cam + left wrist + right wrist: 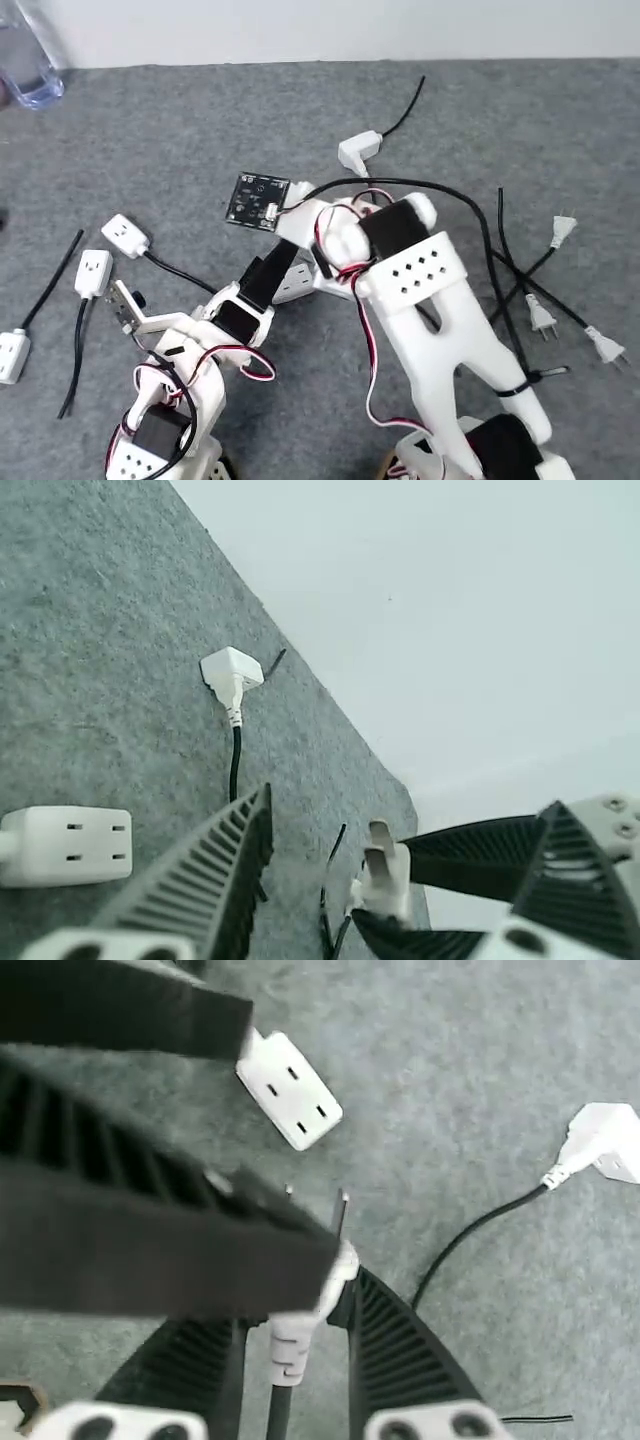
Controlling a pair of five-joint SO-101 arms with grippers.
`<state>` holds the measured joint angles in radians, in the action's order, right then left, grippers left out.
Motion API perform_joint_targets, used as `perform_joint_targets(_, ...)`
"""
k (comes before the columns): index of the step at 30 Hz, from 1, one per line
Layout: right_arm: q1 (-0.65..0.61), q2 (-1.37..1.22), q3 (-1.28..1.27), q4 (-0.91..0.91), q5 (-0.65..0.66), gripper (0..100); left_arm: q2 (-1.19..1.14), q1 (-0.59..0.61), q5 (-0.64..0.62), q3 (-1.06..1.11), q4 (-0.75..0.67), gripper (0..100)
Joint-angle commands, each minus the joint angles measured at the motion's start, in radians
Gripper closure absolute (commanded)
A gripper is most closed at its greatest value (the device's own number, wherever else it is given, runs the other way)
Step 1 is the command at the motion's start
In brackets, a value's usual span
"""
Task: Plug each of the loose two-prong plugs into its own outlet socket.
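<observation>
White plug [292, 1345] sits pinched in the right gripper [310, 1310], prongs aimed at the socket [290, 1090] at the high view's centre. The left gripper [405, 805], spread wide, probably waits to steady it.

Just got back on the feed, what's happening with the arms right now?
The right pincer is shut on a white two-prong plug, its prongs aimed at an outlet socket just ahead, not yet inserted. The left pincer is open close beside that socket, not gripping it. Three more loose plugs lie off to the side, unplugged.
</observation>
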<state>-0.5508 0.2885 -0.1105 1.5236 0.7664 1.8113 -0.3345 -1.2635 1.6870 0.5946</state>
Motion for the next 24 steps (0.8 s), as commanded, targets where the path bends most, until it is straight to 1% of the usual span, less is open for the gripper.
perform_joint_targets(1,-0.042,0.042,0.071,0.007,-0.034,99.1,0.009,-0.006,-0.008,-0.004,-0.025,62)
perform_joint_targets(5,-0.059,0.042,0.172,0.044,-0.081,99.1,0.009,-0.006,-0.012,-0.004,-0.021,62)
perform_joint_targets(10,-0.094,0.036,0.29,0.127,-0.087,99.1,0.009,-0.003,-0.012,-0.004,-0.021,62)
perform_joint_targets(13,-0.101,0.042,0.298,0.139,-0.089,99.1,0.009,-0.002,-0.012,-0.004,-0.021,62)
perform_joint_targets(16,-0.099,0.042,0.299,0.139,-0.118,99.1,0.009,-0.002,-0.012,-0.004,-0.021,62)
perform_joint_targets(24,-0.099,0.051,0.301,0.139,-0.123,99.1,0.009,0.0,-0.012,-0.004,-0.021,62)
